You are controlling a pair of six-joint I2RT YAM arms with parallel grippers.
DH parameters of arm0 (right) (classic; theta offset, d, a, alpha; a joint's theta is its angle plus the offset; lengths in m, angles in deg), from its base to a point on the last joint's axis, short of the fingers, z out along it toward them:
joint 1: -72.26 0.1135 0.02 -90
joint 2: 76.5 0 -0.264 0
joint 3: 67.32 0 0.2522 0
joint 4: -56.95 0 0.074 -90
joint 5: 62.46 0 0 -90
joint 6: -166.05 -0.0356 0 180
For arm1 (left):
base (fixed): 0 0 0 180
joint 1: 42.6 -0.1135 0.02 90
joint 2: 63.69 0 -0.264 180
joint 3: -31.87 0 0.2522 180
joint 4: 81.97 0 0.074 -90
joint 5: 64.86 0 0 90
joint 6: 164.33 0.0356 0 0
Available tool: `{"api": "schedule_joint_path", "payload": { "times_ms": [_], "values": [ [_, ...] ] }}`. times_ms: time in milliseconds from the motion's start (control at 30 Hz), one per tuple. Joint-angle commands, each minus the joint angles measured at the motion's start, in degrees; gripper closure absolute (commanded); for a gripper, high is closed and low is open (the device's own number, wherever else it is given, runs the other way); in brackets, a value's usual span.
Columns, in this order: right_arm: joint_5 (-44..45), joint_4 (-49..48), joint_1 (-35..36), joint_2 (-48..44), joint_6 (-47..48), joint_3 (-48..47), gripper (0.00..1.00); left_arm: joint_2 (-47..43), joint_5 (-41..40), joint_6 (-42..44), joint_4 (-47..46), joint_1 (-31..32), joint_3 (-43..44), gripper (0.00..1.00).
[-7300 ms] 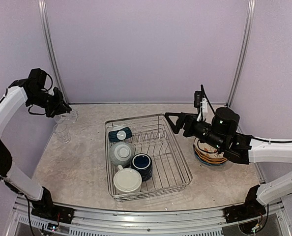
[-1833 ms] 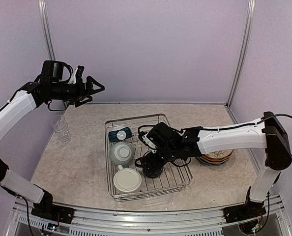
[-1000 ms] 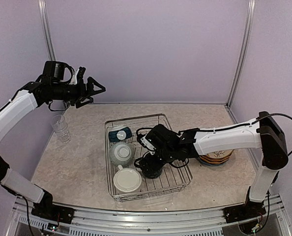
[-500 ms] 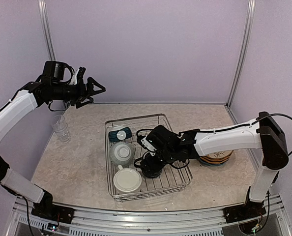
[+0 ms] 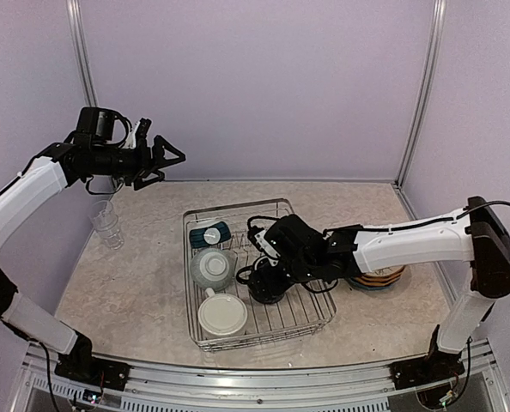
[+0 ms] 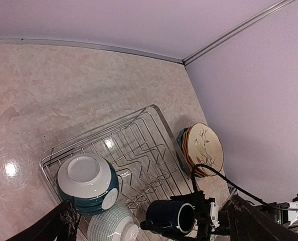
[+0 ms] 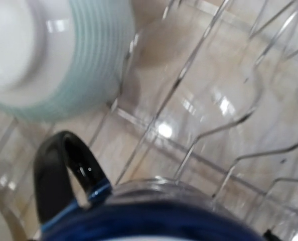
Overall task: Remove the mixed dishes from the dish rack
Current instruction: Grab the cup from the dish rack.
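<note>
The dish rack [image 5: 311,296] sits mid-table. My right gripper [image 5: 276,270] reaches into it and is shut on the navy mug [image 5: 264,290], which is roughly upright just above the wires [image 6: 169,216]. In the right wrist view the navy mug [image 7: 154,216] fills the bottom edge, its handle [image 7: 63,170] at the left. Also in the rack are an upturned small teal bowl [image 5: 210,233], a ribbed pale cup [image 5: 212,266] and the cream mug [image 5: 222,314]. My left gripper [image 5: 171,165] hangs open high above the table's far left, holding nothing.
Stacked plates [image 5: 377,276] with a floral one on top [image 6: 204,149] stand right of the rack. Clear glass tumblers [image 5: 106,221] stand at the table's left edge. Upright prongs [image 6: 144,160] fill the rack's right half. Walls close the back and sides.
My right gripper has come down and closed on the navy mug. The left arm has moved up and aside, and its gripper has opened.
</note>
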Motion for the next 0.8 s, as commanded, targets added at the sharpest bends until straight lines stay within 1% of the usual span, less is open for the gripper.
{"api": "schedule_joint_path", "payload": {
  "times_ms": [0,100,200,433,600,667,767],
  "values": [
    [2.54,-7.56,-0.49,-7.15,-1.51,0.49,1.00,0.59,0.52,0.41,0.06,-0.13,1.41,0.01],
    [1.54,-11.14,-0.80,-9.77,-1.97,2.08,1.00,1.10,2.23,-0.27,-0.22,-0.17,1.61,0.01],
    [-0.09,-16.68,-1.91,-12.51,-3.74,5.03,1.00,1.15,3.10,-0.43,-0.92,-0.25,1.07,0.01],
    [-8.77,-41.38,-5.06,-20.02,-10.87,17.54,1.00,2.40,8.97,-2.94,-3.79,0.54,0.22,0.03],
    [-14.04,-50.44,-7.66,-21.74,-16.08,18.64,1.00,4.32,17.86,-11.00,-10.88,1.78,-1.24,0.05],
    [-15.03,-53.59,-8.77,-22.50,-18.08,19.04,1.00,5.35,19.94,-14.47,-12.98,3.03,-1.25,0.07],
    [-16.54,-58.71,-9.73,-22.93,-21.24,19.57,1.00,5.93,21.55,-16.49,-14.16,6.30,-0.90,0.09]
  ]
}}
